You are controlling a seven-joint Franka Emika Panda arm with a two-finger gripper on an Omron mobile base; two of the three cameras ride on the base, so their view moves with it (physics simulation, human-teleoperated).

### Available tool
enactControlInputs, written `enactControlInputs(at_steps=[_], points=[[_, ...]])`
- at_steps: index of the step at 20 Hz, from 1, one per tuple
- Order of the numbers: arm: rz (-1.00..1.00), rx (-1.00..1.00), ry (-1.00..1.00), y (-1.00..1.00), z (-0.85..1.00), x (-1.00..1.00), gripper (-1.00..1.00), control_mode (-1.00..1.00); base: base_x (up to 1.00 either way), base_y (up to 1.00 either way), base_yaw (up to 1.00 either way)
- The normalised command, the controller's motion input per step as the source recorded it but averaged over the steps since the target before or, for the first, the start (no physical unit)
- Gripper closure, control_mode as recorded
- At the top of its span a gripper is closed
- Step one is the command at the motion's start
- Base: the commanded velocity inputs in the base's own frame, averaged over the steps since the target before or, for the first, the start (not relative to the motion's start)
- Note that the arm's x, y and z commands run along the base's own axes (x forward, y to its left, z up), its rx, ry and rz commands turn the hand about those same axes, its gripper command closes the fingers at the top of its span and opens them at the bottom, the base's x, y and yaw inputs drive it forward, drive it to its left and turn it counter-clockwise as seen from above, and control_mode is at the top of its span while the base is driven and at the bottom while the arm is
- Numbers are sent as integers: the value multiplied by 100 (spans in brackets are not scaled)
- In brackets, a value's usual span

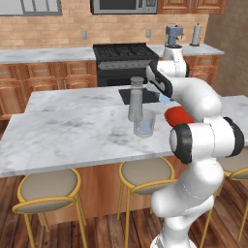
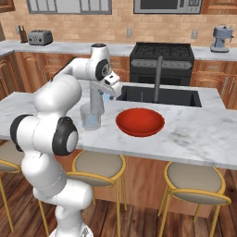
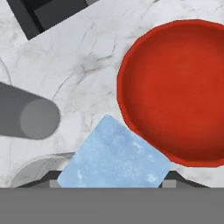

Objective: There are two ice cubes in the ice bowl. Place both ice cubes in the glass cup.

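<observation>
My gripper point(image 3: 111, 180) is shut on one pale blue ice cube point(image 3: 114, 157), holding it above the marble counter between bowl and cup. From the base views, the gripper point(image 1: 163, 98) point(image 2: 110, 96) hangs just right of and above the glass cup point(image 1: 144, 123) point(image 2: 90, 116). A pale blue tint that may be another ice cube shows low inside the cup. The red ice bowl point(image 2: 140, 121) point(image 3: 175, 92) point(image 1: 178, 116) sits to the right and looks empty. The cup's rim point(image 3: 35, 168) curves at the lower left of the hand view.
A taller grey capped cylinder point(image 1: 136, 99) point(image 3: 30, 116) stands right behind the cup. The dark sink point(image 2: 176, 96) with its faucet point(image 2: 158, 76) lies beyond the bowl. Stools point(image 1: 48, 189) line the counter's near edge.
</observation>
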Motion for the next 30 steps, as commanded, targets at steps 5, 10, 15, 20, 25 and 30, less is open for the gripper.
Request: enactControlInputs(at_steps=[5,10,15,20,25,30], points=[[-1,1,5,74,0,0,100,-100,0,0,0],[-2,0,2,52,-1,21,100,-100,0,0,0],[-1,0,2,20,-2,8,100,-100,0,0,0],[0,1,6,0,-16,1,100,-100,0,0,0],[0,7,5,-4,-9,-11,100,-100,0,0,0],[0,9,1,0,-3,-1,100,-100,0,0,0]])
